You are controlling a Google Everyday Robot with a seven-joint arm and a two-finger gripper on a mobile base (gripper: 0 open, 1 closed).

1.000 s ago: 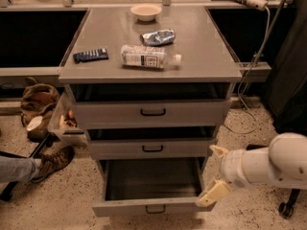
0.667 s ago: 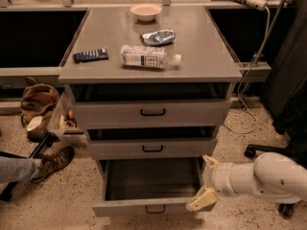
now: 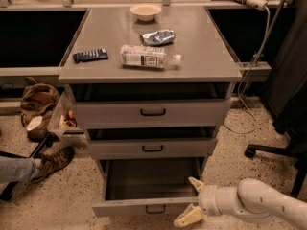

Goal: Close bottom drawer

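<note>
The bottom drawer (image 3: 144, 206) of the grey metal cabinet (image 3: 153, 73) stands pulled well out, its plain grey inside showing and its small black loop handle (image 3: 156, 209) at the lower front. My gripper (image 3: 193, 200) comes in from the lower right on a white arm (image 3: 259, 202). Its two cream fingers (image 3: 189, 217) are spread open with nothing between them. They sit at the right end of the drawer's front panel; I cannot tell whether they touch it.
The two drawers above (image 3: 152, 111) are slightly ajar. On top lie a plastic bottle (image 3: 148, 57), a crumpled silver can (image 3: 157, 36), a dark remote-like item (image 3: 90, 55) and a bowl (image 3: 146, 11). A person's shoe (image 3: 53, 161), a brown bag (image 3: 38, 97) and a chair base (image 3: 273, 152) flank the cabinet.
My arm and gripper have moved left and down, from right of the cabinet to the right end of the bottom drawer's front. The drawer looks unmoved.
</note>
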